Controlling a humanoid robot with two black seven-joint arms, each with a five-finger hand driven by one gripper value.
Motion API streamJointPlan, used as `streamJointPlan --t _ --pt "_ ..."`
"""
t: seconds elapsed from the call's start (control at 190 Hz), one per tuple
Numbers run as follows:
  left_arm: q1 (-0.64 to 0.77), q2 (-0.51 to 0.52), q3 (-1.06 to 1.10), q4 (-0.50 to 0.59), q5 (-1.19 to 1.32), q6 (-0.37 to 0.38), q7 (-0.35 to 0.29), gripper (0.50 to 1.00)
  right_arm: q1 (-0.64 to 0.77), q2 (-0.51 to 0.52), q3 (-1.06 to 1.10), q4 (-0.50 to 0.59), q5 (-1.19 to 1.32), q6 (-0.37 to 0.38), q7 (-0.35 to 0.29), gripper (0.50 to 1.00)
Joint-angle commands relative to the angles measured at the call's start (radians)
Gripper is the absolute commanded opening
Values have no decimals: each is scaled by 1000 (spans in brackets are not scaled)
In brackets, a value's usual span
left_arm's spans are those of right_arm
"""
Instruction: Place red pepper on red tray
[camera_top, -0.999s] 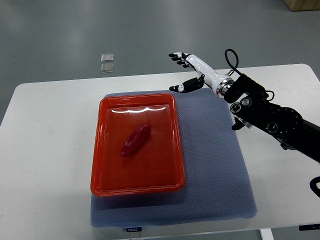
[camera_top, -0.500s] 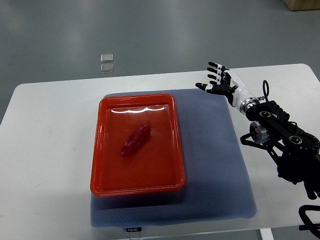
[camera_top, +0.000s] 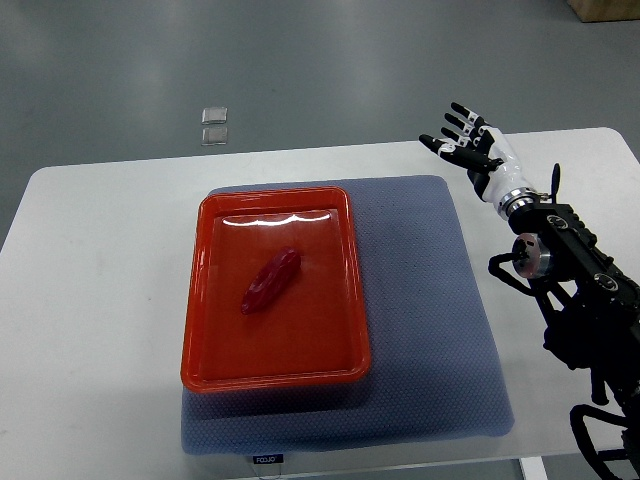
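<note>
A red pepper (camera_top: 270, 280) lies slanted in the middle of the red tray (camera_top: 205, 340), which rests on a blue-grey mat. My right hand (camera_top: 466, 142) hovers over the table's far right part, well away from the tray. Its fingers are spread and hold nothing. The right arm runs down the picture's right edge. No left arm shows.
The blue-grey mat (camera_top: 430, 320) covers the centre of the white table (camera_top: 90, 300). Two small clear squares (camera_top: 213, 125) lie on the grey floor beyond the table's far edge. A brown box corner (camera_top: 605, 8) shows at top right.
My right hand has pulled back to the right, from beside the tray's far corner to the table's right side. The pepper and tray have stayed still.
</note>
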Motion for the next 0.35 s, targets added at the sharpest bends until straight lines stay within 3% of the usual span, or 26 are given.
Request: streamJointPlan --t 0.0,0.347 --pt "0 0 0 0 0 0 0 1000 -2 0 52 0 -20 -4 10 911" --pt "0 0 0 0 0 0 0 1000 2 0 54 0 -12 -43 15 911"
